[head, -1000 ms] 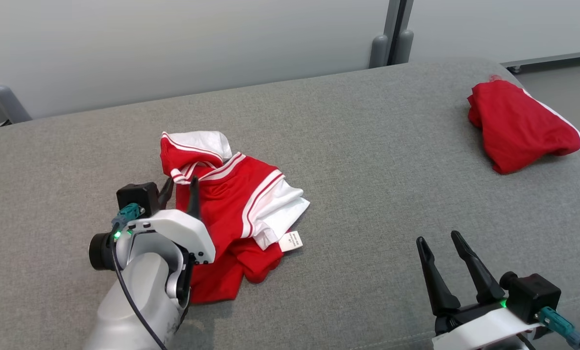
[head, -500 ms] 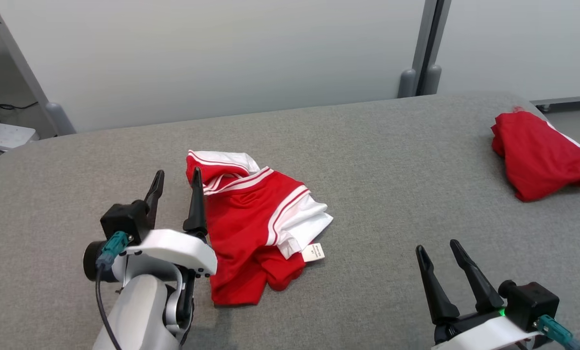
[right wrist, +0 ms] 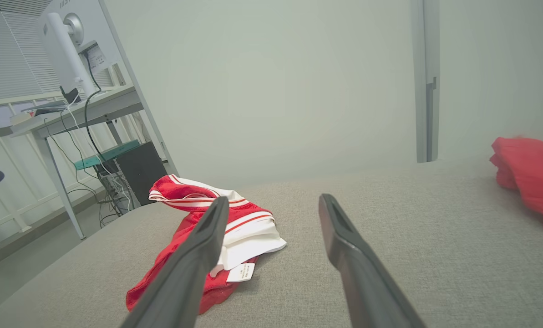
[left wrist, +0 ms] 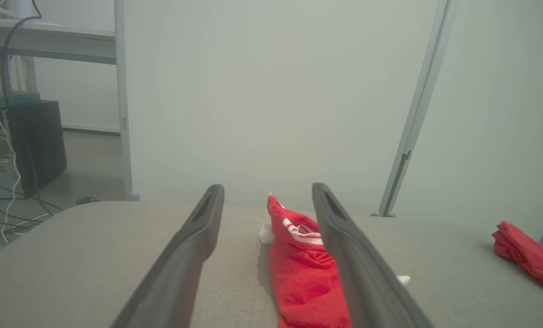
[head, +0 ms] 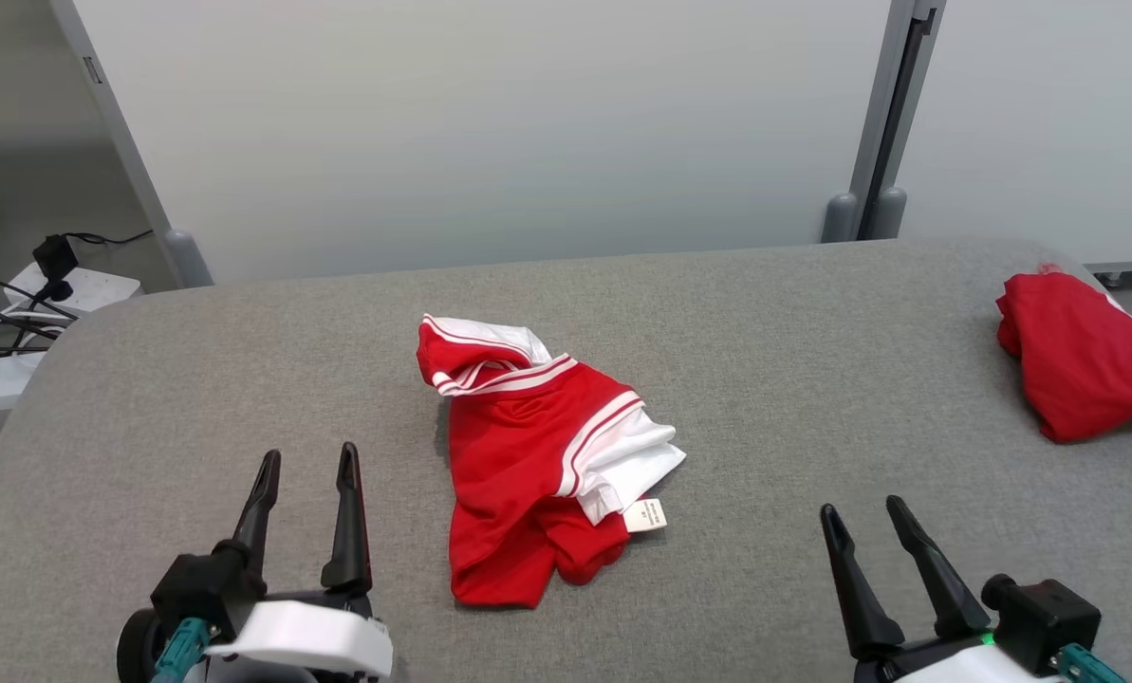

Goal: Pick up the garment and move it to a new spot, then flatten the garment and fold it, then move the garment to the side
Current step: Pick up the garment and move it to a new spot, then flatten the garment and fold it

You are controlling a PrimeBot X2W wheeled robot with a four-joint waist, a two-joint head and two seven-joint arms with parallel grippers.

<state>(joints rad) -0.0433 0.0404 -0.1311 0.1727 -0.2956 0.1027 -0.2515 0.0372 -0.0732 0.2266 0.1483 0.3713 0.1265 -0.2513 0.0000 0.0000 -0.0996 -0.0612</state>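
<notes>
Currently: garment (head: 528, 465) bunched on table (head: 793, 379), unflattened, unfolded | left gripper (head: 308, 452) parted, empty | right gripper (head: 860, 506) parted, empty | flatten, fold, side-move pending

The garment (head: 528, 465) is red with white panels and red-and-white striped trim. It lies loosely folded and rumpled near the middle of the grey fabric-covered table (head: 793, 360). In the head view its length runs from 12 o'clock to 6 o'clock. A bunched, striped end rises slightly at its 11 o'clock corner. Layered white cloth sticks out at 3 o'clock, with a small white label (head: 645, 515) at 4 o'clock. The plain red end lies flat at 6 o'clock.
</notes>
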